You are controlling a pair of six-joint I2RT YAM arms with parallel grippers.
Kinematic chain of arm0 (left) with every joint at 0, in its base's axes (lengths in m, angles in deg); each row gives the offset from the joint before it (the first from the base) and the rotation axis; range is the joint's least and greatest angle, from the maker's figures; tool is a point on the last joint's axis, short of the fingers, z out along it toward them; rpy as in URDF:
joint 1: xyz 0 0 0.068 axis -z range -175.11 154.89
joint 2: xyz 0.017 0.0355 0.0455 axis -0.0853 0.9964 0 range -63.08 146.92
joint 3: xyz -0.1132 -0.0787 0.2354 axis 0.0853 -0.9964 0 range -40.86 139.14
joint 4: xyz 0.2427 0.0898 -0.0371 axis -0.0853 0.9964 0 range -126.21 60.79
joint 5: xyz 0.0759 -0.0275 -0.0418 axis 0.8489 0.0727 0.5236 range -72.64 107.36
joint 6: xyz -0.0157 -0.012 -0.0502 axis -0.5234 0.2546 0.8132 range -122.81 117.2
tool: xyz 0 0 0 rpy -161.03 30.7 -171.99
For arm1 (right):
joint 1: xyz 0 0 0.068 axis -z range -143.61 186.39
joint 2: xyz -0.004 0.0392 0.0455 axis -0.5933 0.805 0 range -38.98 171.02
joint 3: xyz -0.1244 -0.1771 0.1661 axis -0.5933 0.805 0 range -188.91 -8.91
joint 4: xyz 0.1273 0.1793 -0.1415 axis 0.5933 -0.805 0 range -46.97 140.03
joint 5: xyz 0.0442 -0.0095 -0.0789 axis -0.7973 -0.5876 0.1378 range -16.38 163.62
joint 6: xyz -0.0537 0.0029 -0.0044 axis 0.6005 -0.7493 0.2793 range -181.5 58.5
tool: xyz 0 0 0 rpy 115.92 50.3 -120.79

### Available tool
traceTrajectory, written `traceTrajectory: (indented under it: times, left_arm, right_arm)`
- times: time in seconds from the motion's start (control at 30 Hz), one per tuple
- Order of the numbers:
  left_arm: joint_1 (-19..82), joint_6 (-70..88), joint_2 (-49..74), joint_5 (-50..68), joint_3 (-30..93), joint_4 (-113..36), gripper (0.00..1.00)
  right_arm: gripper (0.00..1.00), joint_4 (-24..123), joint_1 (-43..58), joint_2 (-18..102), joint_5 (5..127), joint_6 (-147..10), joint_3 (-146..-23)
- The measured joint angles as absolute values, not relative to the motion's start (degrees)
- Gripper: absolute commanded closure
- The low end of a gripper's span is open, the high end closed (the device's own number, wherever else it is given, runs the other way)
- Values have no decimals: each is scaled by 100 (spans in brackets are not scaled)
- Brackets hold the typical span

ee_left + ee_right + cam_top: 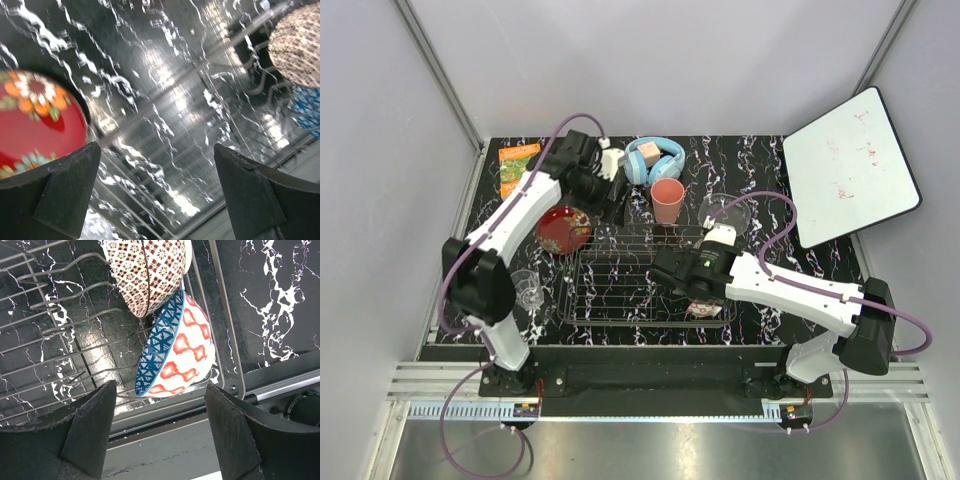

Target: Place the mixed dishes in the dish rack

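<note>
From above, the whiteboard (pixel 850 165) at right is showing faint, unreadable red scribbles, and the wire dish rack (pixel 610 290) is sitting mid-frame.

Left wrist: the left gripper (pixel 156 150) is gaping empty over the glossy marbled table (pixel 50 30).

Right wrist: the right gripper (pixel 161 387) is gaping over the blue-patterned bowl (pixel 175 355), which is standing on edge against the beige-brown patterned bowl (pixel 147 275) inside the rack.

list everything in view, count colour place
dish rack: 1, dark wire, table centre
beige-brown patterned bowl: 1, beige-brown, rack's far right
blue-patterned bowl: 1, blue and red, rack, beside it
red floral dish: 1, red, by rack's far left
salmon-pink cup: 1, pink, behind rack
clear glass dish: 1, clear, behind rack's right end
glass tumbler: 1, clear, left of rack
headphones: 1, light blue, far edge
book: 1, orange, far left
whiteboard: 1, white, right of table
left gripper: 1, black, open, by red floral dish
right gripper: 1, black, open, over bowls
</note>
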State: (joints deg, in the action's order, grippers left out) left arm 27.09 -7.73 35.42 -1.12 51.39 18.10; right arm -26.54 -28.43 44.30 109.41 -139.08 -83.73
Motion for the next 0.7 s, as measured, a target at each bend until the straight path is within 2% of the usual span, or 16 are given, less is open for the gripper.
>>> traceTrajectory:
  times: [0.27, 0.7]
  left_arm:
    - [2921, -1232, 4416, 17, 5554, 1814, 1]
    - [3028, -1667, 4794, 445, 5674, 1864, 1]
  right_arm:
    - [21, -2645, -2823, 4430, 10930, -13917, -8236]
    - [20, -2650, -2803, 4435, 10885, -14037, -8085]
